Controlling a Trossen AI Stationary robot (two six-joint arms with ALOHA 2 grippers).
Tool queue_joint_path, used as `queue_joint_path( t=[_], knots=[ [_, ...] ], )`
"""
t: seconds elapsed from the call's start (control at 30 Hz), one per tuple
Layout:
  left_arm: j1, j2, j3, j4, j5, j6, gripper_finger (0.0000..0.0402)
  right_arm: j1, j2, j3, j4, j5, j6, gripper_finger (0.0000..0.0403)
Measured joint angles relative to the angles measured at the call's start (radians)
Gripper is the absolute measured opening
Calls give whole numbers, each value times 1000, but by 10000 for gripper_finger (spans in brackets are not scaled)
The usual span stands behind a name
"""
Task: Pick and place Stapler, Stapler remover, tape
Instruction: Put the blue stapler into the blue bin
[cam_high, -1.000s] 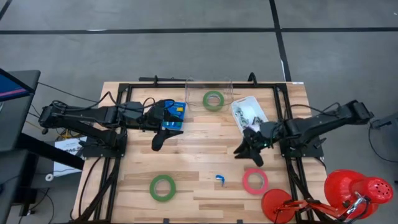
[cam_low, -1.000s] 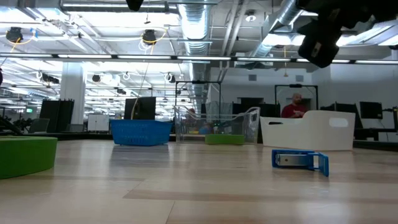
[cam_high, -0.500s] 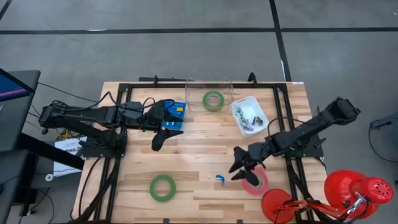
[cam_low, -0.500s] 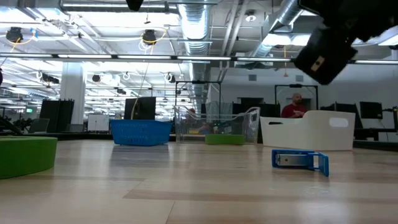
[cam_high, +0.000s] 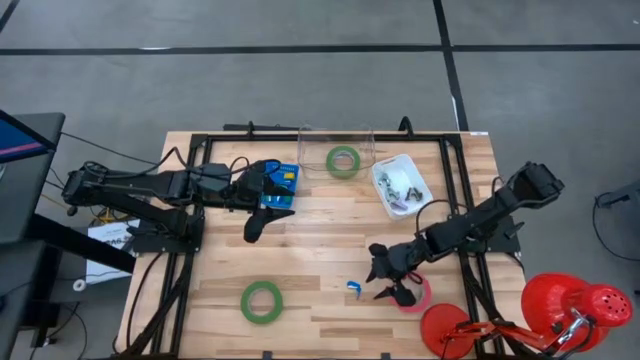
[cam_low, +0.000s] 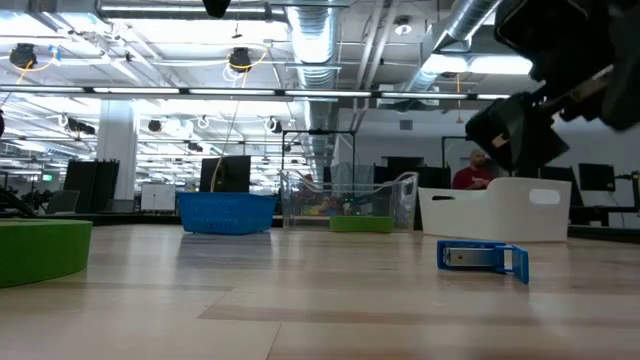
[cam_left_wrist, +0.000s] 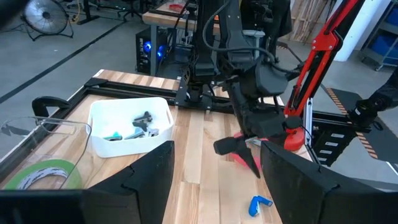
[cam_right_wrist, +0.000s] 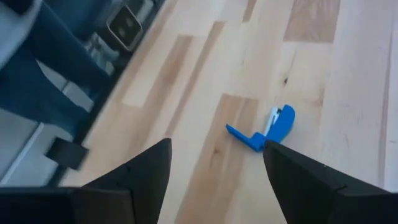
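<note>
A small blue hinged stapler (cam_right_wrist: 267, 129) lies on its side on the wood table (cam_high: 320, 240), near the front (cam_high: 354, 289) (cam_low: 483, 258). My right gripper (cam_high: 383, 284) (cam_right_wrist: 214, 180) hovers open just right of it, partly over the pinkish-red tape roll (cam_high: 421, 295). A green tape roll (cam_high: 261, 301) lies flat at the near left. Another green tape roll (cam_high: 343, 160) sits in the clear bin at the back. My left gripper (cam_high: 257, 226) (cam_left_wrist: 217, 186) waits open, raised, by the blue basket (cam_high: 281, 186).
A white tray (cam_high: 400, 184) holding small metal-jawed stapler removers stands at the back right. The clear bin (cam_high: 335, 150) and the blue basket line the far side. A red lamp (cam_high: 560, 310) stands at the table's near right corner. Black frame rails run along both sides.
My right gripper has swung from beside the white tray toward the table's near edge and left, sinking and rolling as it went. It now hangs low beside the blue stapler and over the pinkish-red tape. Nothing on the table has moved.
</note>
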Motion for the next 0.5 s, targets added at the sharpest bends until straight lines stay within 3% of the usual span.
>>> queue_joint_path(
  t=[0.23,0.5],
  knots=[
    [0,0,0,0,0,0,227,0,77,0,90,2,-167,247],
    [0,0,0,-1,0,0,227,-1,174,26,108,78,-268,247]
  ],
)
